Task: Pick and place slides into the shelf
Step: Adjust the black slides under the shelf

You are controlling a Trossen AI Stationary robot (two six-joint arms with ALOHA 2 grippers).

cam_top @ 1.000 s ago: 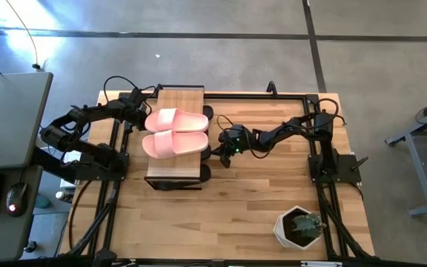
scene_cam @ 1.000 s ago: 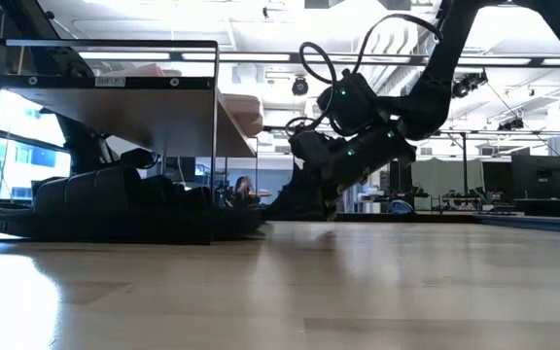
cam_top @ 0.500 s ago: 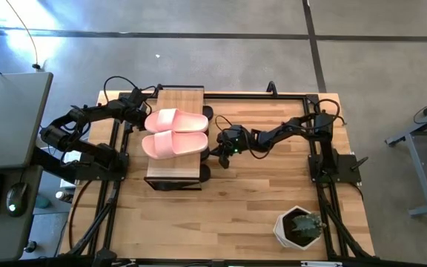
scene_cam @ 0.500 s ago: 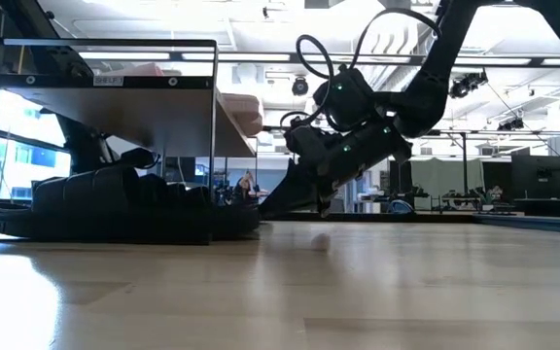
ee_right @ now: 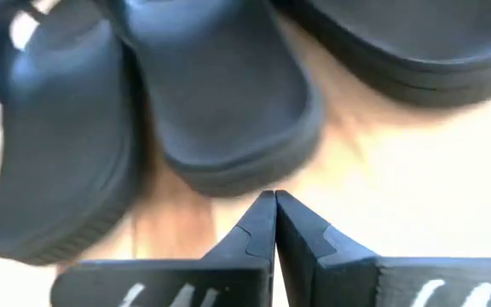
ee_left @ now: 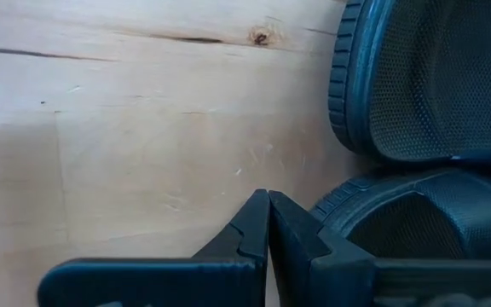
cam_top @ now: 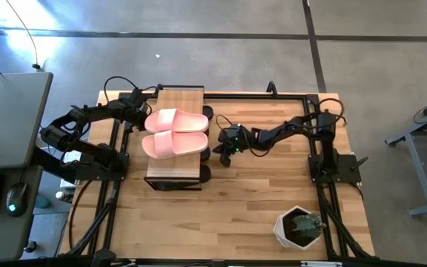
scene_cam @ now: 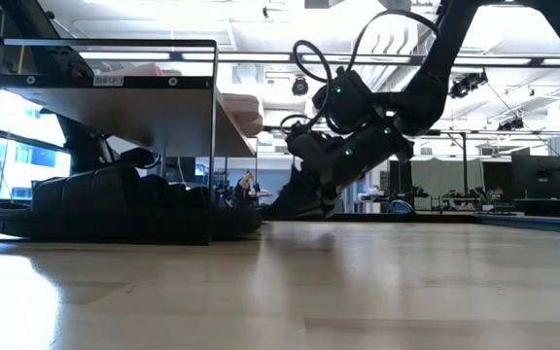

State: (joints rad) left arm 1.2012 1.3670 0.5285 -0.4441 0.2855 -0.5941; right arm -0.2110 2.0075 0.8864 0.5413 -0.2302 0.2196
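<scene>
Pale pink pair of slide sandals already sits on the small wooden-topped black-frame shelf at the desk's 10 o'clock. Matte black slides are tucked underneath, apparently not quite squared away. Right claw is pinched together, empty, nudging at the shelf's 3 o'clock side; left claw is together too, at 9 o'clock.

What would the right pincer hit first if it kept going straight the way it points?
Probably the black slides under the shelf: the shut right pincer points at the nearest one's rounded end, though the gap is hard to judge.
</scene>
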